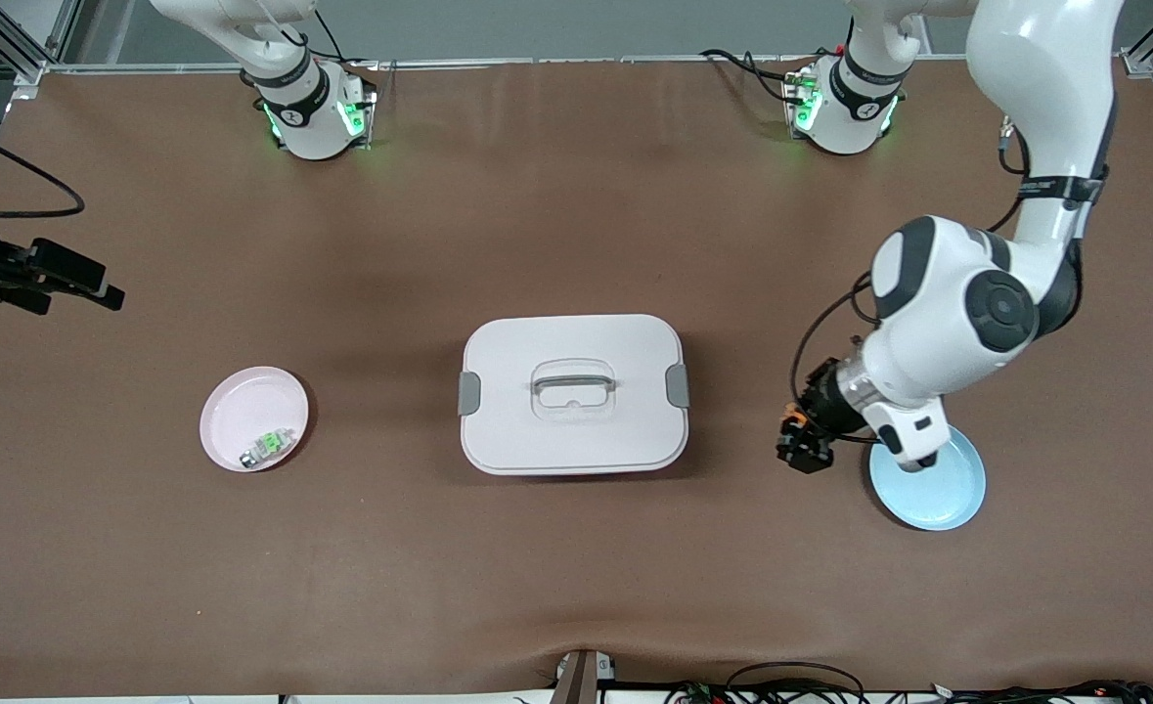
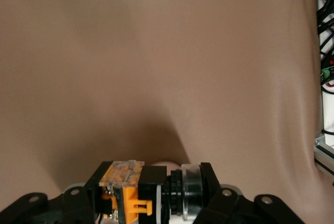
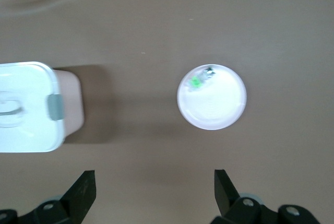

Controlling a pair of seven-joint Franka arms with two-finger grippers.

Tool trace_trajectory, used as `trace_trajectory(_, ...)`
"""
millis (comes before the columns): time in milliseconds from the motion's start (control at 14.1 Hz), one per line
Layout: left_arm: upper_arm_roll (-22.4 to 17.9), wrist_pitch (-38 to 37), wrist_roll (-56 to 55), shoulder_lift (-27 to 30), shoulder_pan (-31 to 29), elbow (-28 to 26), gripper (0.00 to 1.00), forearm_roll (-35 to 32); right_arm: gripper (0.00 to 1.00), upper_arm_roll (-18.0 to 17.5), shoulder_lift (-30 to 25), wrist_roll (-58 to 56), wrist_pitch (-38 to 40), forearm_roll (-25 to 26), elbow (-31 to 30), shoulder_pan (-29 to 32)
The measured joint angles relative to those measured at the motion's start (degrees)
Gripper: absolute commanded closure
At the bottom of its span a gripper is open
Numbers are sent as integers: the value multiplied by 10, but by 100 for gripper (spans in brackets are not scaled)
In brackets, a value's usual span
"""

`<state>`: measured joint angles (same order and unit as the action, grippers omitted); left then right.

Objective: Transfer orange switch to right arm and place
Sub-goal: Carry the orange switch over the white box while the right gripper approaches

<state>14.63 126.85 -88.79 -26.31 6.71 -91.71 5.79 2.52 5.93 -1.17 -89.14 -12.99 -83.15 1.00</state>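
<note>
My left gripper (image 1: 799,448) is shut on the orange switch (image 1: 791,423), a small black part with orange bits. It hangs over the brown table, between the light blue plate (image 1: 943,499) and the white lidded box (image 1: 573,393). In the left wrist view the switch (image 2: 136,190) sits crosswise between the fingers of the left gripper (image 2: 148,198), orange end to one side and silver ring to the other. My right gripper (image 1: 67,279) is up in the air at the right arm's end of the table. In the right wrist view it (image 3: 154,192) is open and empty.
A pink plate (image 1: 229,416) holding a small green-and-white part (image 1: 269,445) lies toward the right arm's end. The right wrist view shows that plate (image 3: 222,112), the part (image 3: 199,80) and the box (image 3: 26,109). Cables run along the table's near edge.
</note>
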Motion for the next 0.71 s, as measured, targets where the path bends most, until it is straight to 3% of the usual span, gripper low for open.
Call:
trace_trajectory(213,1,0,-101,0,34,13,66,0,0,-2,-3,52,1,-42,0,-7)
trace_trajectory(498,4,0,-179,0,71,33,66,4,0,-6,-11,172,-32,-80,0,-64)
trace_trajectory(711,7,0,-203,-1,101,55,66,67,0,-8,-12,214,-82,-123,-13,-95)
